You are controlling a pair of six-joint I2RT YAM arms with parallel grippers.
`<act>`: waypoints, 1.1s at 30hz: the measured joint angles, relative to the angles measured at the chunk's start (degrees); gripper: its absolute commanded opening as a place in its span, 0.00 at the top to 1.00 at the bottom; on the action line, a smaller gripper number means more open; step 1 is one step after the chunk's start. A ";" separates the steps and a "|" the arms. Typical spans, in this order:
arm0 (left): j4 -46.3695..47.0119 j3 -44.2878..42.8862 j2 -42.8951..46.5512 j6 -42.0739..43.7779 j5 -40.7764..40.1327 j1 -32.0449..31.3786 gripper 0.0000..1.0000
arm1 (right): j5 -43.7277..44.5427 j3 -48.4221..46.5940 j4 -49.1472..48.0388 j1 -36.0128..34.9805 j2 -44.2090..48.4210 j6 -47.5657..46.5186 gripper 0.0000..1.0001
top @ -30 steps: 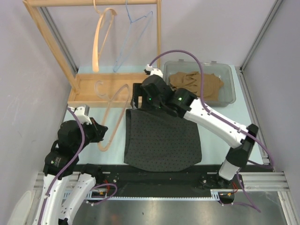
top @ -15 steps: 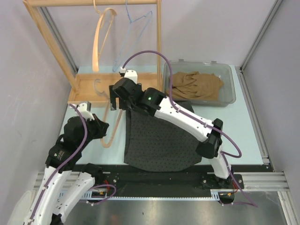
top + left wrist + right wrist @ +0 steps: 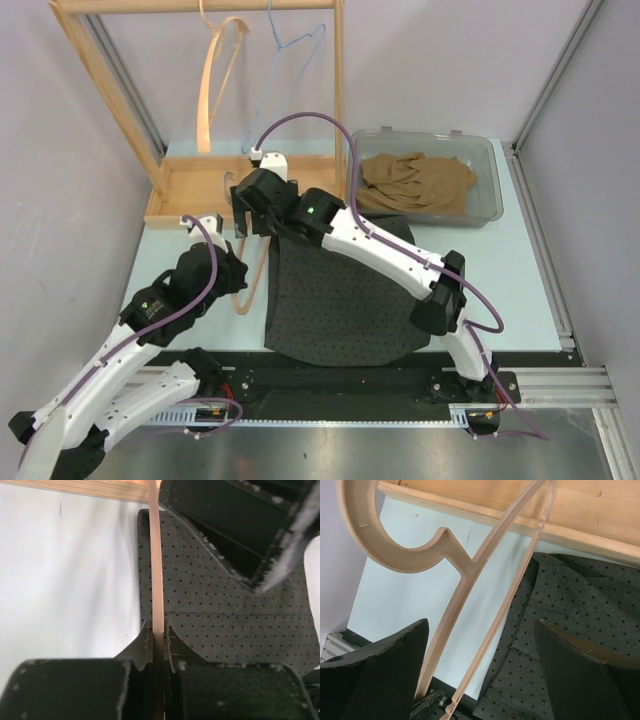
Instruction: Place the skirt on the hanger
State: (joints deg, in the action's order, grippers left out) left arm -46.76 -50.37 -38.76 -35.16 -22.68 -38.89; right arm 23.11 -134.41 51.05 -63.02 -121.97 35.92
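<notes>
Our left tool (image 3: 157, 636) is clamped on the hanger (image 3: 464, 582) and our right tool (image 3: 480, 647) hangs with jaws apart over its neck, so we should close the right tool on the hanger and then let go with the left. The skirt (image 3: 340, 300), dark grey with fine dots, lies flat on the table (image 3: 480, 270), the hanger along its left edge

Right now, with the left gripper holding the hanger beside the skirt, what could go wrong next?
1. The left gripper pinches the hanger on one thin bar only, so it may twist or slip when pushed.
2. The right gripper hangs open over the hanger's neck, well above the skirt; closing there, it could catch the hanger askew.
3. The hook lies close to the wooden rack base and might snag on it.
</notes>
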 measured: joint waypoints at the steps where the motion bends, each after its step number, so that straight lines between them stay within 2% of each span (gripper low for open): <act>1: -0.09 0.00 -0.28 -0.17 -0.76 -0.44 1.00 | -0.04 -0.09 -0.07 0.04 -0.26 -0.04 0.11; 8: -0.13 -0.02 -2.36 -2.56 -5.14 -5.62 1.00 | 0.04 -1.86 -0.39 0.24 -3.91 -0.83 0.16; 11: -0.13 -0.35 -3.56 -4.24 -6.97 -7.72 1.00 | 0.85 -2.32 -0.39 0.17 -5.44 -1.14 0.23; 14: -0.52 -1.14 -4.52 -5.81 -8.13 -9.07 1.00 | 2.51 -2.34 -0.37 0.07 -6.43 -1.36 0.35; 18: -0.94 -2.10 -5.86 -7.08 -8.72 -10.32 1.00 | 4.33 -2.36 -0.70 0.00 -7.15 -1.46 0.61; 20: -0.79 -2.29 -6.40 -7.72 -8.68 -10.97 1.00 | 5.11 -2.36 -1.07 -0.20 -7.23 -1.42 0.68; 24: 0.39 -2.29 -6.67 -9.09 -8.68 -11.67 1.00 | 5.01 -2.89 -1.53 -0.24 -7.28 -0.46 0.94; 25: 0.85 -2.29 -6.69 -9.55 -8.74 -11.85 0.99 | 4.90 -3.04 -1.97 -0.28 -7.30 -0.13 0.98; 27: 1.40 -2.29 -6.73 -10.19 -8.79 -11.98 0.99 | 4.90 -3.17 -2.64 -0.35 -7.37 0.63 1.00; 30: 1.49 -2.29 -6.99 -10.45 -9.11 -11.98 0.92 | 4.92 -3.17 -2.91 -0.35 -7.48 1.14 1.00; 31: 1.51 -2.32 -7.08 -10.49 -9.20 -11.98 0.89 | 4.92 -3.17 -2.95 -0.31 -7.50 1.20 1.00; 32: 1.46 -2.36 -7.21 -10.51 -9.29 -11.98 0.81 | 4.92 -3.17 -2.97 -0.28 -7.52 1.38 1.00; 33: 1.46 -2.49 -7.34 -10.54 -9.31 -11.98 0.77 | 4.92 -3.17 -2.95 -0.24 -7.52 1.53 1.00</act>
State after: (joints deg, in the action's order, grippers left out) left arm -45.30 -52.86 -46.11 -45.69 -31.99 -50.87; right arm 28.03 -137.58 48.10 -63.26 -129.49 37.45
